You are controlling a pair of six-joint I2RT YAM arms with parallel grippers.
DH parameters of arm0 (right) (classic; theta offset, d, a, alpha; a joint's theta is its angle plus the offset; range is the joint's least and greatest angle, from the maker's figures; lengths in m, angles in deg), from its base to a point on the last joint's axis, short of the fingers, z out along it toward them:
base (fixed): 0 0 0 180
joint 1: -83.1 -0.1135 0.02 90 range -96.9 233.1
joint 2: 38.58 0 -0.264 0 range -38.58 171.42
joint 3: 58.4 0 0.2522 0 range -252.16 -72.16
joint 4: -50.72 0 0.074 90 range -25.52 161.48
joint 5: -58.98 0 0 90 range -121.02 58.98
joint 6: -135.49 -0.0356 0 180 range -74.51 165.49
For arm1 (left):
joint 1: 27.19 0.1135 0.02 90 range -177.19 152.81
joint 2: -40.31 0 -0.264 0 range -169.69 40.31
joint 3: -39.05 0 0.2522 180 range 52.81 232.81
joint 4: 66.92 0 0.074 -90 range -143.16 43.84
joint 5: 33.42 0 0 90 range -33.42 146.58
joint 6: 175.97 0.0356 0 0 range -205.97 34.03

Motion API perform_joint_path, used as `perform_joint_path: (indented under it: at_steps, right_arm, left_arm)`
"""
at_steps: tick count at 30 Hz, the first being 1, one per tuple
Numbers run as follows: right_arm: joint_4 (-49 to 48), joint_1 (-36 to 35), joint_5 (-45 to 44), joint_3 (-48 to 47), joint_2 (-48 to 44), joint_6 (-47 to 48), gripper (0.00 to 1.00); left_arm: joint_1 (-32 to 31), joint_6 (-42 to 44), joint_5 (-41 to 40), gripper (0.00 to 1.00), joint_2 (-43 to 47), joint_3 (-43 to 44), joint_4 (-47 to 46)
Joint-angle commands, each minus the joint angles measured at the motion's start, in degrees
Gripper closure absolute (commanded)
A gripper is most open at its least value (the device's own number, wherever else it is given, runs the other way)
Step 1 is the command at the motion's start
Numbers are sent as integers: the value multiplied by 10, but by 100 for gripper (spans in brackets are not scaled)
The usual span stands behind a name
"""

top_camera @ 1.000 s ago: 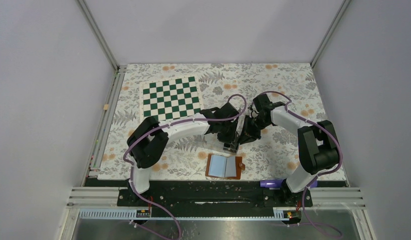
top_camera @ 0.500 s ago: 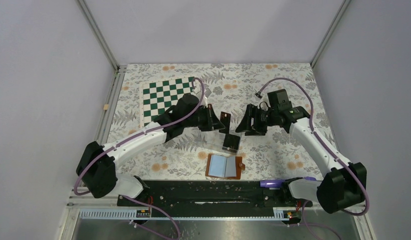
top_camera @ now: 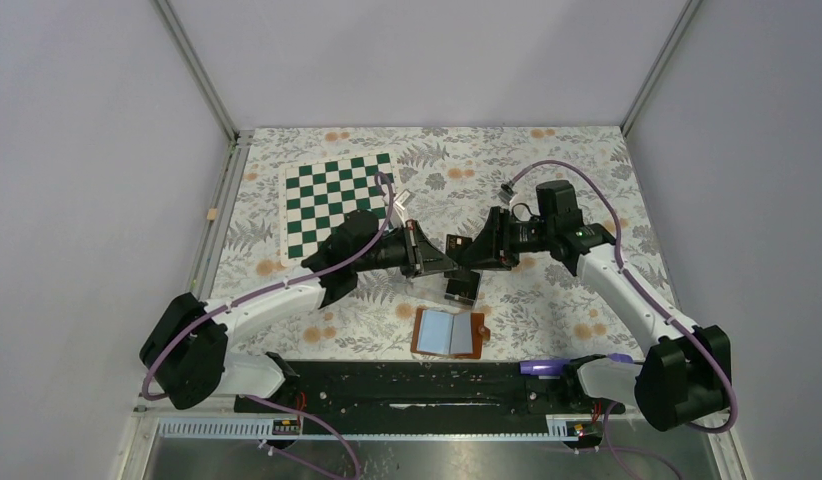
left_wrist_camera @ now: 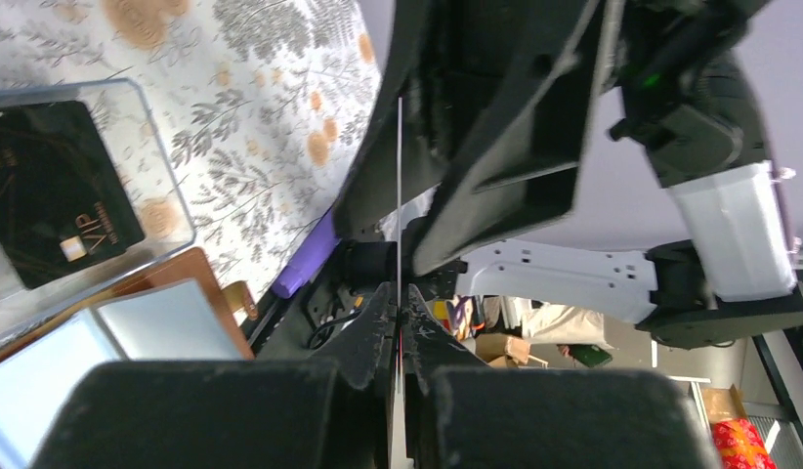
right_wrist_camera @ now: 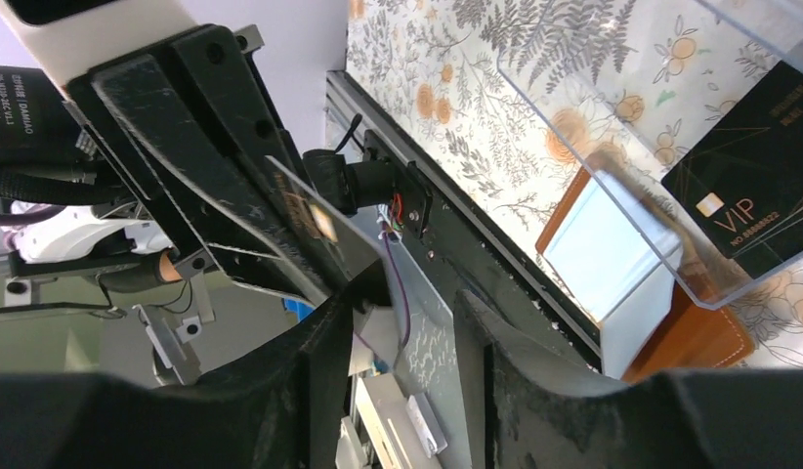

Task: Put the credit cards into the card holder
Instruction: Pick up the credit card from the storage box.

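My left gripper (top_camera: pixel 442 260) is shut on a black credit card (top_camera: pixel 454 243) and holds it in the air above the table. In the left wrist view this credit card (left_wrist_camera: pixel 400 176) is an edge-on line running out of the closed left gripper (left_wrist_camera: pixel 400 305). My right gripper (top_camera: pixel 471 252) is open right at the card's far end, and its fingers (left_wrist_camera: pixel 495 147) stand either side of it. From the right wrist, the held credit card (right_wrist_camera: pixel 302 210) reaches toward my open right gripper (right_wrist_camera: pixel 402 315). The brown card holder (top_camera: pixel 449 332) lies open below, pale blue sleeves up.
A clear plastic box (top_camera: pixel 461 289) lies just behind the card holder with another black VIP card (right_wrist_camera: pixel 759 186) inside. A green and white chessboard (top_camera: pixel 342 196) lies at the back left. The black base rail (top_camera: pixel 427 385) runs along the near edge.
Both grippers have risen from the clear box. The left one has carried a card up, and the right one, now open, has moved in to meet it.
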Motion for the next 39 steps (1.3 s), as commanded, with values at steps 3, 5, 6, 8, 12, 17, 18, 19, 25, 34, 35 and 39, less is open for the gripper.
perform_joint_path:
  at_steps: [3, 5, 6, 8, 12, 17, 18, 19, 25, 34, 35, 39]
  right_arm:
    - [-121, 2, 68, 28, -3, -75, 57]
    - [-180, 2, 81, 46, -5, -115, 61]
    - [-214, 2, 86, 53, -6, -134, 63]
    - [-270, 2, 94, 68, -8, -170, 67]
    - [-320, 3, 97, 78, -7, -204, 71]
    - [-391, 13, 108, 95, -5, -250, 73]
    - [-410, 16, 112, 99, -5, -267, 73]
    - [-424, 17, 117, 101, -3, -276, 73]
    - [-461, 20, 144, 107, 1, -298, 68]
    - [-475, 25, 179, 103, 3, -305, 100]
    - [-467, 27, 179, 104, 1, -301, 100]
    - [-388, 36, 162, 96, -8, -240, 100]
  left_arm:
    - [1, -25, 25, 100, 17, 3, -87]
    - [1, -33, 33, 100, 9, 3, -99]
    - [1, -36, 35, 100, 7, 2, -105]
    - [1, -40, 35, 100, 6, -2, -111]
    - [2, -41, 36, 100, 8, -7, -112]
    - [2, -36, 31, 100, 17, -16, -105]
    - [2, -35, 30, 100, 18, -18, -101]
    - [2, -34, 29, 100, 20, -20, -101]
    - [2, -37, 36, 100, 12, -24, -111]
    - [3, -29, 40, 99, 3, -26, -106]
    - [3, -25, 38, 94, 3, -26, -101]
    - [3, 18, 19, 65, 10, -23, -25]
